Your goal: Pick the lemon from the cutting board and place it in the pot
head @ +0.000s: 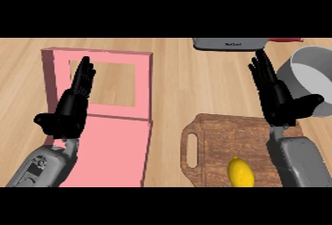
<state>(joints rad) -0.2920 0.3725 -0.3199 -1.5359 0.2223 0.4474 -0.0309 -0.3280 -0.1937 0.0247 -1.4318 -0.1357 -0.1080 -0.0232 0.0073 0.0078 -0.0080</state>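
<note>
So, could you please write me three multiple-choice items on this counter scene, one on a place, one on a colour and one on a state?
1. Where does the lemon lie?
A. in the pot
B. on the cutting board
C. on the pink box

2. What colour is the box under the left hand?
A. pink
B. green
C. blue

3. How is the right hand?
A. curled round the lemon
B. open, fingers straight
C. inside the pot

Answers: 1 B, the lemon rests on the brown cutting board. 2 A, the box is pink. 3 B, the straight fingers hold nothing, beside the grey pot.
</note>
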